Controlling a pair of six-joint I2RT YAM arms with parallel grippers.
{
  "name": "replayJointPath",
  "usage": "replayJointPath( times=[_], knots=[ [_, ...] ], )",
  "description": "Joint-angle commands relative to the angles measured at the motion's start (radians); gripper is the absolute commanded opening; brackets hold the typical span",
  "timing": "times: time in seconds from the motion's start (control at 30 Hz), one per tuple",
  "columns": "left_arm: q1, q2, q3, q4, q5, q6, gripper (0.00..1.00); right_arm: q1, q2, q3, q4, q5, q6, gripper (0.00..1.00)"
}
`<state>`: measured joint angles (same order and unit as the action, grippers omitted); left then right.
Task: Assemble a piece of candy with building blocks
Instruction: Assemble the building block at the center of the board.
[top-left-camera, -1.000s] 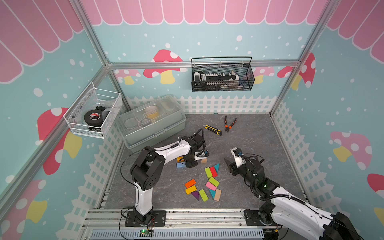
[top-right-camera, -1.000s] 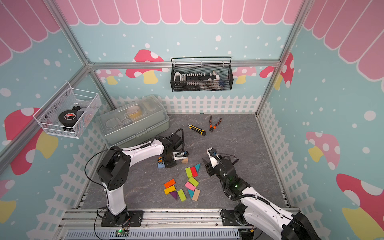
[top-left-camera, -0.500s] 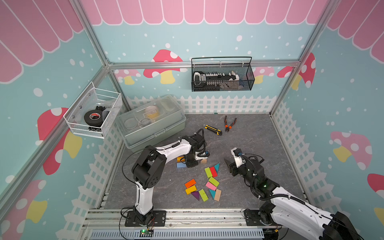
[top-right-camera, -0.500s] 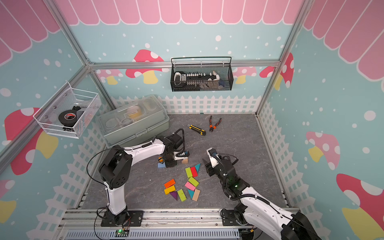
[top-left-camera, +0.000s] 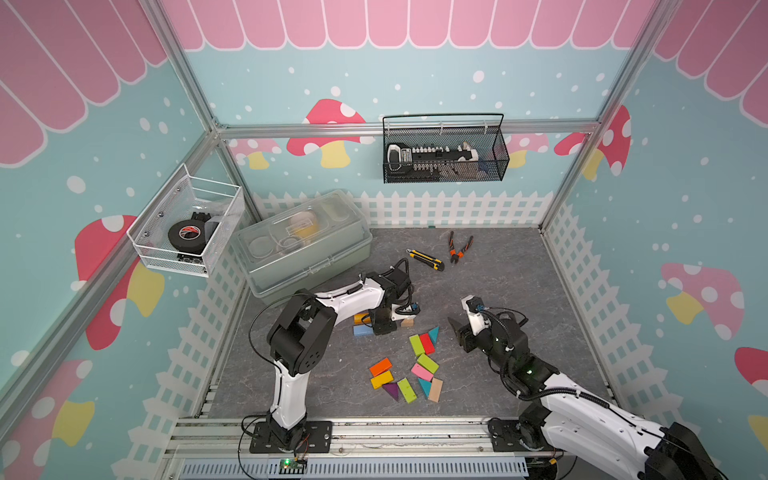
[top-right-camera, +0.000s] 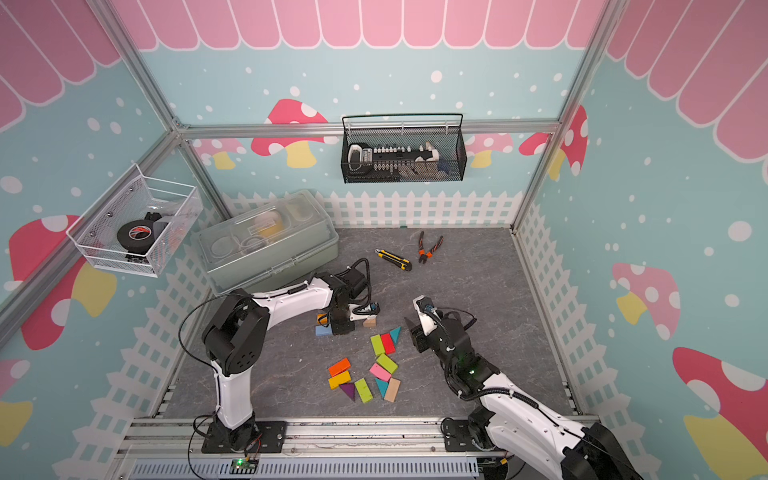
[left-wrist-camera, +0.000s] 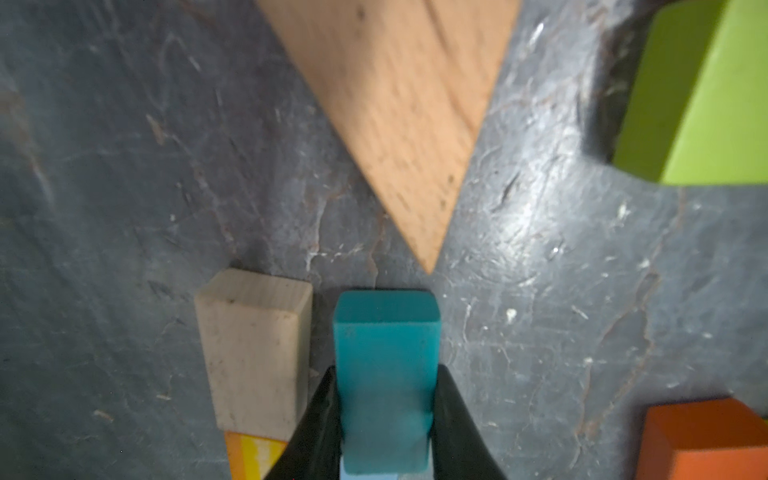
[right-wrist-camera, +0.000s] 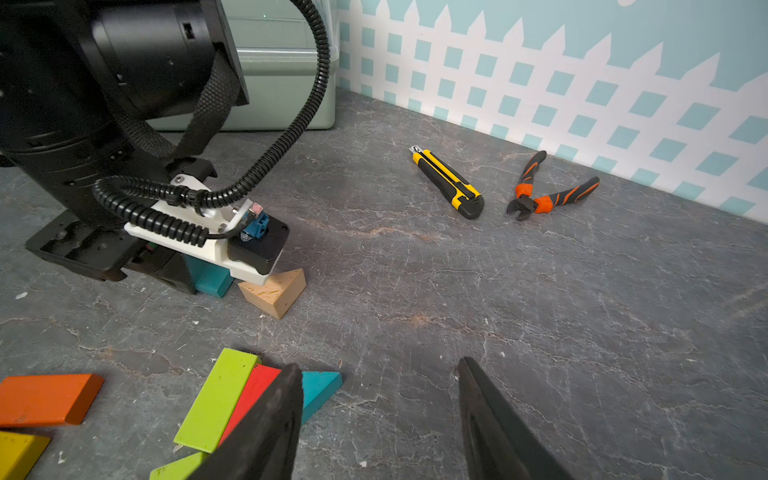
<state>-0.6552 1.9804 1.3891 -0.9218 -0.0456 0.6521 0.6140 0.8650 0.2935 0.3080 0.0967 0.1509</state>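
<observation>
My left gripper (left-wrist-camera: 385, 374) is shut on a teal block (left-wrist-camera: 386, 332) held low over the grey floor. In both top views the gripper (top-left-camera: 384, 324) (top-right-camera: 343, 322) hides that block. Close by lie a pale block (left-wrist-camera: 253, 353), a yellow-orange block (top-left-camera: 360, 318), a light blue block (top-left-camera: 362, 331) and a tan wedge (left-wrist-camera: 399, 116) (right-wrist-camera: 274, 293). Several more building blocks lie loose nearer the front: green (top-left-camera: 417, 345), red (top-left-camera: 427, 343), a teal wedge (right-wrist-camera: 320, 388), orange (top-left-camera: 380, 366). My right gripper (right-wrist-camera: 378, 374) (top-left-camera: 459, 332) stands open and empty, beside the teal wedge.
A yellow-black utility knife (top-left-camera: 424, 259) and orange-handled pliers (top-left-camera: 459, 248) lie toward the back fence. A pale green toolbox (top-left-camera: 303, 245) stands at the back left, close behind the left arm. Bare grey floor lies to the right of my right gripper.
The left arm's elbow has edged slightly; its gripper keeps hold of the teal block in the same place. The right arm has not moved.
</observation>
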Motion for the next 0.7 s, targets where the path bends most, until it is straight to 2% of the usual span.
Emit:
replayJointPath(
  times=[0.0,0.1,0.37,0.67],
  knots=[
    [0.003,0.017,0.018,0.011,-0.017,0.038,0.24,-0.006,0.009,-0.013,0.033,-0.005,0.013,0.60],
    [0.003,0.012,0.016,0.011,-0.023,0.041,0.29,-0.007,0.012,-0.012,0.033,-0.005,0.015,0.60],
    [0.004,-0.010,0.000,0.012,-0.014,0.047,0.30,-0.006,0.023,-0.010,0.037,-0.006,0.017,0.60],
    [0.006,-0.032,-0.022,0.014,-0.016,0.052,0.36,-0.007,0.028,-0.008,0.042,-0.015,0.021,0.60]
  ],
)
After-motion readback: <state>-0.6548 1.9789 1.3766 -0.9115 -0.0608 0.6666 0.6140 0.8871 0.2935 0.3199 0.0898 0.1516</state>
